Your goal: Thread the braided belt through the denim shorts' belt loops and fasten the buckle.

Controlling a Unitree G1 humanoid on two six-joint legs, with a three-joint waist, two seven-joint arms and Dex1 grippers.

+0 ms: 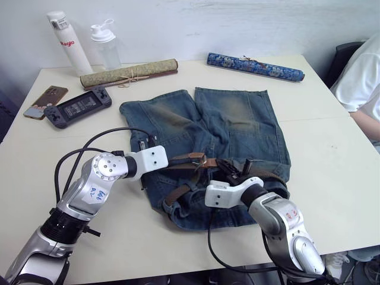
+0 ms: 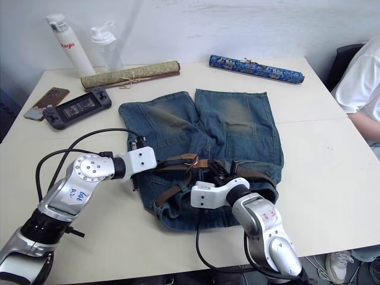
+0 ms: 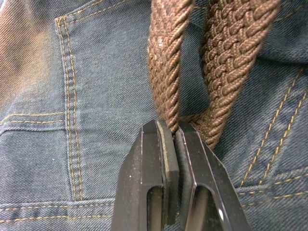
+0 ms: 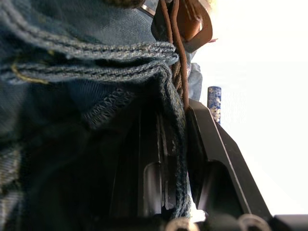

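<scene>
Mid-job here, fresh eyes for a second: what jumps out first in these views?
The denim shorts lie spread at the middle of the table, with the braided belt across their waistband nearest the robot. Both arms meet there: the left gripper is shut on a fold of the belt, and the right gripper pinches denim waistband and belt together. Two rolled mats, bottles and a handheld console line the far edge.

We seem to be in an office or lab: a pale table (image 1: 332, 154) against a white wall, bottles (image 1: 69, 43) and a handheld console (image 1: 77, 107) upper left, and a seated person (image 1: 363, 77) at right edge.
</scene>
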